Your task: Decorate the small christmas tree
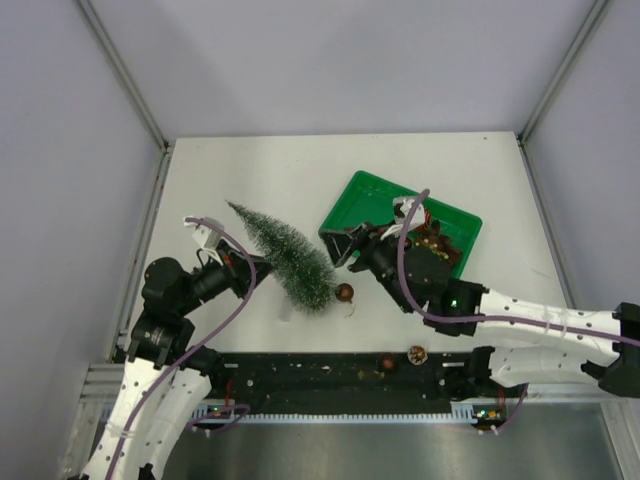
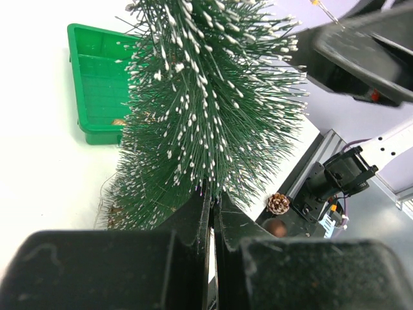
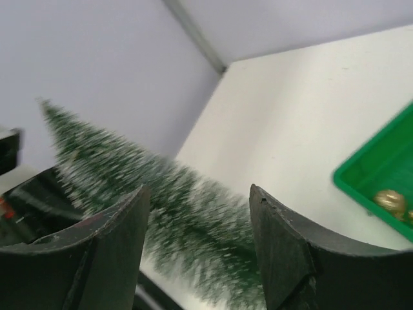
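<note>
The small christmas tree (image 1: 290, 262) we hold tilted with the left hand (image 1: 260, 269) clamped on it, and the right hand (image 1: 341, 246), spread apart and empty, should next fetch an ornament (image 3: 389, 201).

A green tray (image 1: 372, 203) sits right of centre on the white surface (image 1: 300, 165), holding what may be small ornaments (image 1: 438, 244). Below it lie a brown ball (image 1: 344, 292) and, on the black rail (image 1: 300, 372), a pinecone (image 1: 417, 353).

No text, label, brand, number or sign can be read in any view, on any object or arm.
</note>
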